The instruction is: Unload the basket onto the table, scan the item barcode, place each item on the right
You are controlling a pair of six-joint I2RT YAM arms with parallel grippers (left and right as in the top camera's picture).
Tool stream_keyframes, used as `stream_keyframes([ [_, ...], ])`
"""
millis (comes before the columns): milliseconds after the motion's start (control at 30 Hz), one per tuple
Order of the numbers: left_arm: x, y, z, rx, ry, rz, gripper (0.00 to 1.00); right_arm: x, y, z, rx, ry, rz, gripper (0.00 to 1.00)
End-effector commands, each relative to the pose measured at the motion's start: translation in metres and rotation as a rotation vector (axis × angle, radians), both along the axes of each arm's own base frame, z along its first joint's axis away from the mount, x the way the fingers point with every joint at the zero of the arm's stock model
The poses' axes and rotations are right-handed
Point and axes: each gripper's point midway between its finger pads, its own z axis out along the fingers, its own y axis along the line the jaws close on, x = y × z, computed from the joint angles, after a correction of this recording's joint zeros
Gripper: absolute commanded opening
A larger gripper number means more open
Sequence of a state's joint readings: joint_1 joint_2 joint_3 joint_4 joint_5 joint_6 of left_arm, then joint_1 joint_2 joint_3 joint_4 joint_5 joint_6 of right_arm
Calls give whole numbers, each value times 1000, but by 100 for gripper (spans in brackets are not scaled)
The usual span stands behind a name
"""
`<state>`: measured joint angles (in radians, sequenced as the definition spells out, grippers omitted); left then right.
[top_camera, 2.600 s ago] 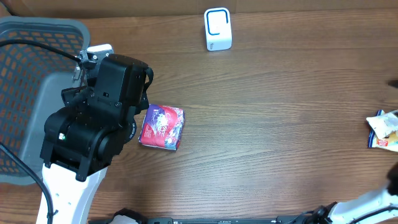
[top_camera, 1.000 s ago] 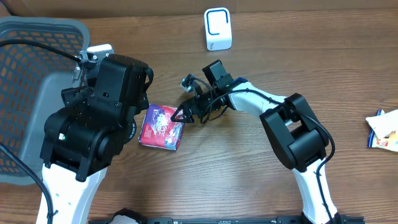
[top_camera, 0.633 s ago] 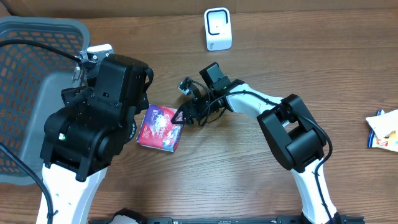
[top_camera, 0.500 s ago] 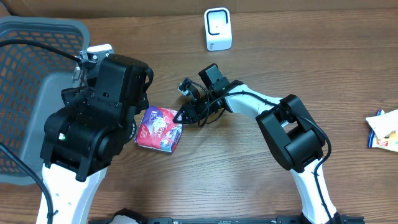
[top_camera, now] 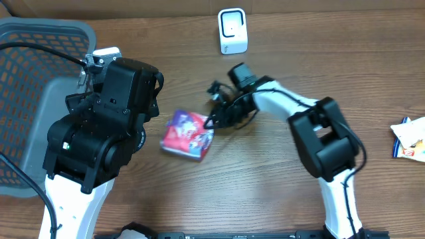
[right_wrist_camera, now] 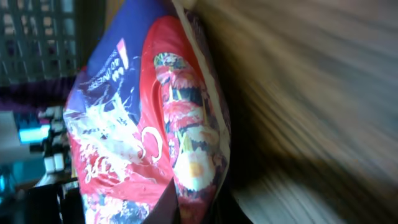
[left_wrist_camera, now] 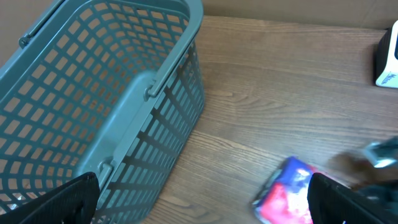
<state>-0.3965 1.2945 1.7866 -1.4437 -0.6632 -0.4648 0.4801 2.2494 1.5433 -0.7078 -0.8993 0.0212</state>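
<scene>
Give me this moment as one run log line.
phase: grasp | right pincer: shut on snack packet edge | left pincer: open, near basket | white scanner: upright, packet not yet presented

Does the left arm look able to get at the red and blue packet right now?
Probably yes: the packet lies on bare table close beside the left arm, nothing between them, though the right gripper is pinching its edge.

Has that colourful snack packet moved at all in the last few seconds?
Yes. The packet has slid away from the basket, toward the scanner's side, with the right gripper shut on its edge.
</scene>
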Motion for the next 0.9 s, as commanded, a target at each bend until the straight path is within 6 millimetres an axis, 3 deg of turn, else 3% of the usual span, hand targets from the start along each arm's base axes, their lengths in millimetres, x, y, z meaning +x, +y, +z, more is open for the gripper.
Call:
stream_keyframes([
  [0,1,3,5,-2,-21,17,100,34,-43,48,-119,-192,-82,6],
  [167,1,3,5,-2,-21,17,100,29,-150,57,-691,-291,-204,6],
  [433,1,3,5,-2,-21,17,100,-17,-257,94,-1320,-272,-346,6],
  [667,1,3,5,-2,-21,17,100,-46,-277,115,-1545,-249,-430,6],
  [867,1,3,5,-2,-21,17,100,-53,-263,125,-1606,-347,-395,6],
])
